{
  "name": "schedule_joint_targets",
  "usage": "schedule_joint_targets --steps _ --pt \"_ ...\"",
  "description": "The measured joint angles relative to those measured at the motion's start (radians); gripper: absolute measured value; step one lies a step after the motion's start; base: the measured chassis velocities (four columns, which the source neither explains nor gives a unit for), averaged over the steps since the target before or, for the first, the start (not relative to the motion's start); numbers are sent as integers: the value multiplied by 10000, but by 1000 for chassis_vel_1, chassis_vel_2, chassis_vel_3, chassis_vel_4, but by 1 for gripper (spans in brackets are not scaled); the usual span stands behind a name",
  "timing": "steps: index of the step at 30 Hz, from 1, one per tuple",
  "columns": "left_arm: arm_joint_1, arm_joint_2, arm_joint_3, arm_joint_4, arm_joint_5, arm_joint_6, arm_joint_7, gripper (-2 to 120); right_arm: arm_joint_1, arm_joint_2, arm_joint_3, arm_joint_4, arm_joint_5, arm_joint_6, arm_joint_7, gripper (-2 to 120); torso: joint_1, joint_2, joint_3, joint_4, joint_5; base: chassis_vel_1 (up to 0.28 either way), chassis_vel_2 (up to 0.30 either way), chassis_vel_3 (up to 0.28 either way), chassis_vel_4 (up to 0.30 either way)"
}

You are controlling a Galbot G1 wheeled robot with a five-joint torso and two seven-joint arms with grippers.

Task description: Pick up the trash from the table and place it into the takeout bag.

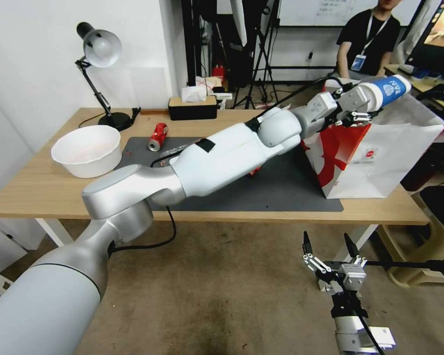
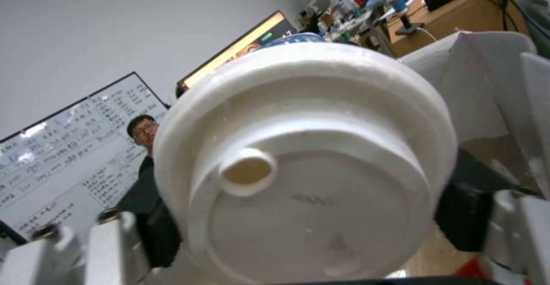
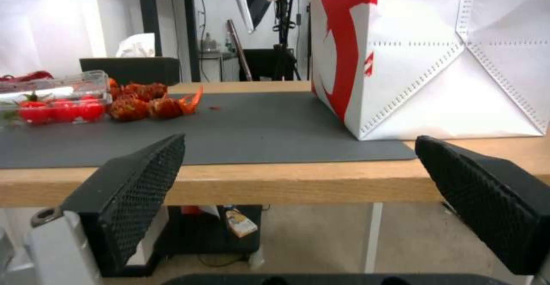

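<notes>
Worktop layout
Bowl (image 1: 86, 149) left of mat (image 1: 281, 190); can (image 1: 158, 136) on mat; bag (image 1: 380, 158) at right end, on worktop (image 1: 34, 190).

On the far left we see a large white bowl (image 1: 86, 149), and behind it a black desk lamp (image 1: 99, 59) with its base near the wall. We spot a black tissue box (image 1: 192, 106) at the back edge and a clear tray of red tomatoes (image 3: 54, 100)
</notes>
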Motion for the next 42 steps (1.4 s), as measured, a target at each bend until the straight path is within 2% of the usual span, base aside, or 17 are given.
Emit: schedule_joint_targets --steps 7,14,17,18,20,24,28,29,31,32,34,35,38,39,42 --pt "-1 -21 -153 23 -13 -5 -141 99 -24 -16 10 -11 12 -2 6 100 -1 0 0 -1 0 0 0 0 0" --pt "79 -58 -548 -39 -290 -6 -690 100 122 -21 -64 -70 16 -60 6 100 0 0 0 -1 0 0 0 0 0" --pt "194 -24 -906 -169 -654 26 -1308 100 163 -15 -102 -99 18 -72 -1 100 -1 0 0 -1 -1 0 0 0 0" --pt "194 -24 -906 -169 -654 26 -1308 100 163 -15 -102 -99 18 -72 -1 100 -1 0 0 -1 -1 0 0 0 0" --pt "307 37 -1208 -285 -1108 88 -1760 100 175 -1 -124 -108 17 -74 -8 100 -1 0 0 -1 0 0 0 0 0" --pt "521 199 -1558 -591 -1636 220 -2201 100 183 0 -136 -123 17 -75 -11 100 0 0 0 -1 -1 0 0 0 0" --pt "1143 814 -2127 -1617 -2661 557 -2692 100 272 -40 -142 -165 39 -82 -16 100 -1 1 0 -2 -2 0 0 0 0" --pt "1143 814 -2127 -1617 -2661 557 -2692 100 272 -40 -142 -165 39 -82 -16 100 -1 1 0 -2 -2 0 0 0 0" --pt "1624 1290 -2500 -2294 -3031 844 -2744 100 326 -53 -144 -191 69 -99 -21 100 -1 2 -1 0 -3 0 0 0 0" --pt "1624 1290 -2500 -2294 -3031 844 -2744 100 326 -53 -144 -191 69 -99 -21 100 -1 2 -1 0 -3 0 0 0 0" --pt "2211 1745 -2942 -3059 -3325 1256 -2864 100 357 -83 -148 -246 123 -106 -29 100 0 1 -1 -2 -4 0 0 0 0" --pt "2211 1745 -2942 -3059 -3325 1256 -2864 100 357 -83 -148 -246 123 -106 -29 100 0 1 -1 -2 -4 0 0 0 0" --pt "3156 2425 -3643 -3991 -3375 1814 -3109 100 332 -149 -149 -298 208 -102 -42 100 -1 2 -1 0 -6 0 0 0 0" --pt "3156 2425 -3643 -3991 -3375 1814 -3109 100 332 -149 -149 -298 208 -102 -42 100 -1 2 -1 0 -6 0 0 0 0" --pt "4261 3154 -4455 -4995 -3217 2359 -3327 100 250 -187 -134 -229 283 -78 -41 100 -2 2 -1 2 -6 0 0 0 0"
